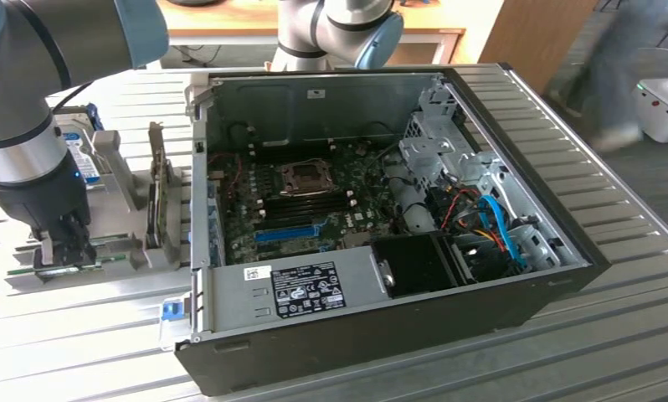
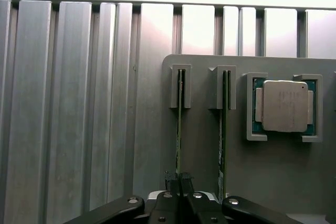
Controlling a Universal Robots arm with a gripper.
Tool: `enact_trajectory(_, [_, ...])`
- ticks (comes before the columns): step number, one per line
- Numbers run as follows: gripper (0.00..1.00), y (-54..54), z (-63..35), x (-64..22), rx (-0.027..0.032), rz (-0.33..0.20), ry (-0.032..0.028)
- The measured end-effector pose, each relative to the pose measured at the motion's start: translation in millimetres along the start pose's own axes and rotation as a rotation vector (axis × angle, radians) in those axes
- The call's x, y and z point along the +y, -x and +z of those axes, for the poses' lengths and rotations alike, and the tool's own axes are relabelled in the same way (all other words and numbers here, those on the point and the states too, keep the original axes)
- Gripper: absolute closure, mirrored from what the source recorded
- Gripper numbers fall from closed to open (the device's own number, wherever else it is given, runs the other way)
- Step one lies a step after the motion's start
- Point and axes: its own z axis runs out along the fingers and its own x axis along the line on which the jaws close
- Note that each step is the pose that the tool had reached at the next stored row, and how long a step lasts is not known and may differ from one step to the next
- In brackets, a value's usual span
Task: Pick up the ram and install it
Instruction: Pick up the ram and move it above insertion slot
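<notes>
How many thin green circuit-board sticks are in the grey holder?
2. One stick sits between the black gripper's fingertips; the other stick stands beside it, nearer the square silver chip.

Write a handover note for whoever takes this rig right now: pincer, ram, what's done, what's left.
Pincer: shut on the ram, clamping its thin edge.
Ram: standing on edge in its slot of the gray holder, beside the second stick. The holder sits to the exterior view's left of the open computer case.
Done: grasp made.
Left: ram not yet lifted out of the holder, and not yet in the case.
</notes>
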Motion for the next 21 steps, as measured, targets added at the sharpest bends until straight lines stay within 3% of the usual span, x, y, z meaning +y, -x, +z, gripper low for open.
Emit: enact_trajectory(21, [0.85, -1.8, 0.1, 1.5, -0.0003, 0.007, 0.0001])
